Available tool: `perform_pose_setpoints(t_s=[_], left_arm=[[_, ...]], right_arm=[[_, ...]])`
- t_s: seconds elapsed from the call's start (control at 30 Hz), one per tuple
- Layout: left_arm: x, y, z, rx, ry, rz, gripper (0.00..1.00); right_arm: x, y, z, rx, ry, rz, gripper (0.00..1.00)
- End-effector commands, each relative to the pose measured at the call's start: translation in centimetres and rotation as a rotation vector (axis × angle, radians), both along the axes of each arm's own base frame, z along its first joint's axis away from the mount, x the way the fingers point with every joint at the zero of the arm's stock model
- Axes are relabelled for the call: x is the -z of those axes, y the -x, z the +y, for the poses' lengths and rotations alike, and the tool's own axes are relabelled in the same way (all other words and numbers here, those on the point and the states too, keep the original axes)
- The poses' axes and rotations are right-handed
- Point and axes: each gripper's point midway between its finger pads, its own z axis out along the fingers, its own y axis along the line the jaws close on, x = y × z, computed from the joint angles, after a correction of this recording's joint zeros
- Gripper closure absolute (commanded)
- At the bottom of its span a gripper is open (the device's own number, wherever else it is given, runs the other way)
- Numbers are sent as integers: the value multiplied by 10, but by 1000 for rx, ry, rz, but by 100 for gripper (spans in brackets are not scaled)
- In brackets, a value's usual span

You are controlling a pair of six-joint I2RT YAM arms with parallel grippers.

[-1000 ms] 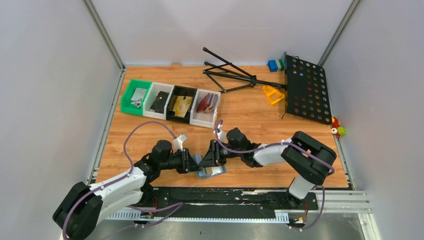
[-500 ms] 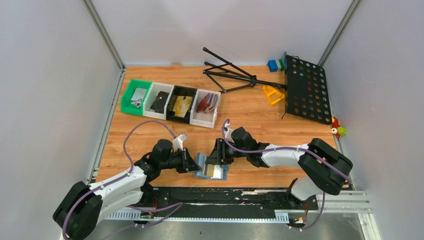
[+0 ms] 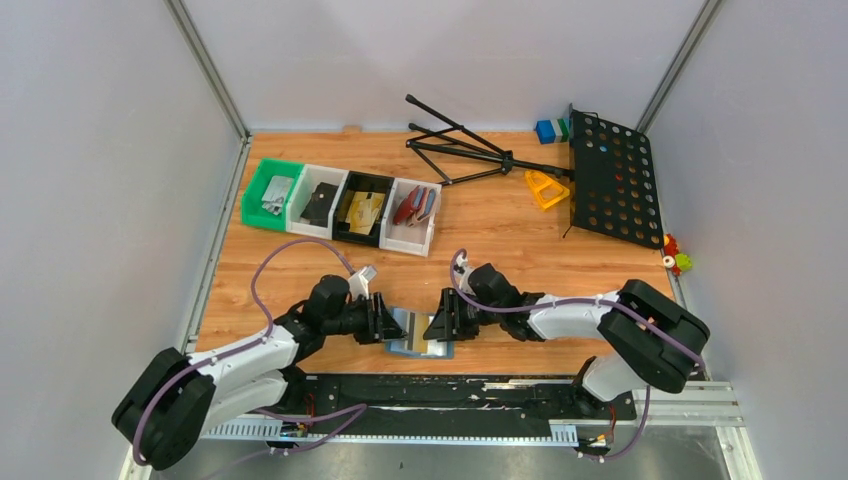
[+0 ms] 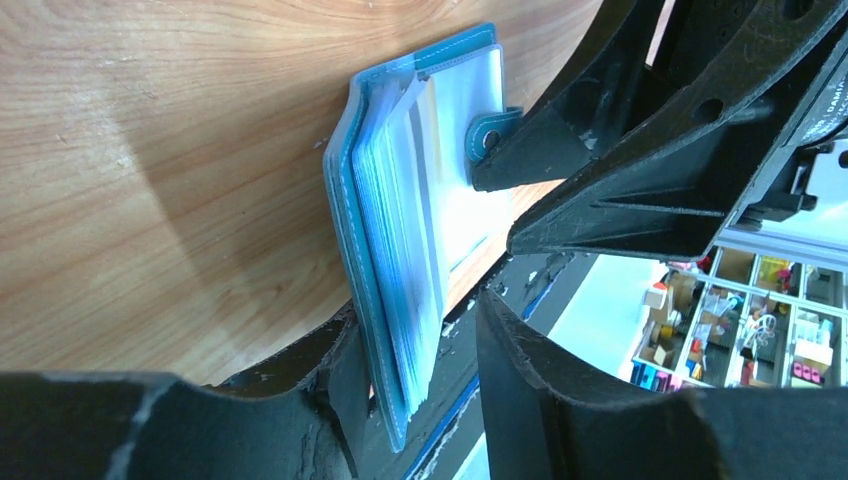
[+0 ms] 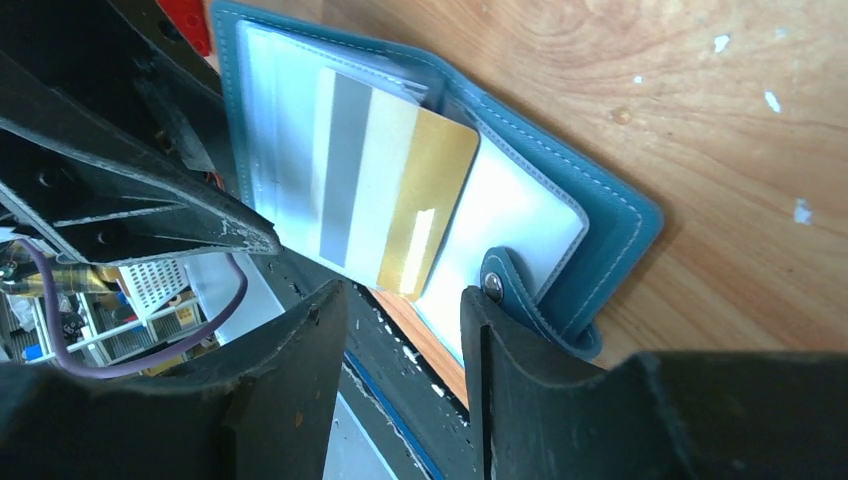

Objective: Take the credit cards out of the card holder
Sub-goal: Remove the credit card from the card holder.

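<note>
The blue card holder lies open near the table's front edge, between my two grippers. In the left wrist view one edge of the card holder sits inside my left gripper. One finger rests against its cover and the other stands off it, so the jaws are open. A gold and grey credit card sticks halfway out of a clear sleeve of the card holder. Its free end points at my right gripper, which is open and holds nothing. The snap tab lies beside one finger.
A row of bins stands at the back left: green, white, black and white, the last holding red and bluish wallets. A folded stand, a black perforated panel and a yellow piece lie at the back right.
My right gripper has drawn back to the right and the card holder now lies open with the gold card showing. My left gripper's jaws have parted around the holder's edge.
</note>
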Motion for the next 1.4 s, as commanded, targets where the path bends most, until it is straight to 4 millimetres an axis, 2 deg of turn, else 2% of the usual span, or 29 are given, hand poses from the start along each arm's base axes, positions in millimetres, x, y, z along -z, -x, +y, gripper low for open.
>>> perform_pose_setpoints(t_s=[0.0, 0.07, 0.1, 0.17, 0.33, 0.47, 0.57, 0.67, 0.83, 1.0, 1.37], left_arm=[[-12, -16, -11, 29, 5, -55, 56], [-10, -16, -13, 37, 1, -44, 70], [-9, -16, -13, 38, -2, -45, 82], [-9, -18, -12, 26, -5, -50, 99], [-34, -22, -13, -21, 100, -96, 100], [-62, -23, -12, -68, 234, -117, 100], [-80, -21, -13, -72, 301, -129, 100], [-76, -20, -12, -67, 280, -112, 100], [-58, -19, -12, -68, 244, -64, 100], [-67, -18, -17, -59, 322, -57, 100], [-88, -25, -9, -148, 395, -134, 100]], right_arm=[[-5, -7, 6, 7, -22, -14, 54], [-6, -7, 5, 12, -19, -16, 53], [-6, -6, 3, 14, -14, -15, 53], [-5, -5, 1, 18, -14, -10, 51], [-18, -4, -1, 28, -132, 22, 44], [-34, -6, -1, 28, -190, 3, 43], [-55, -7, 1, 30, -260, -36, 45], [-63, -9, -1, 46, -276, -44, 44], [-51, -10, -3, 52, -213, -19, 46], [-48, -9, -3, 80, -225, 19, 47], [-42, -17, -13, 194, -206, 58, 45]])
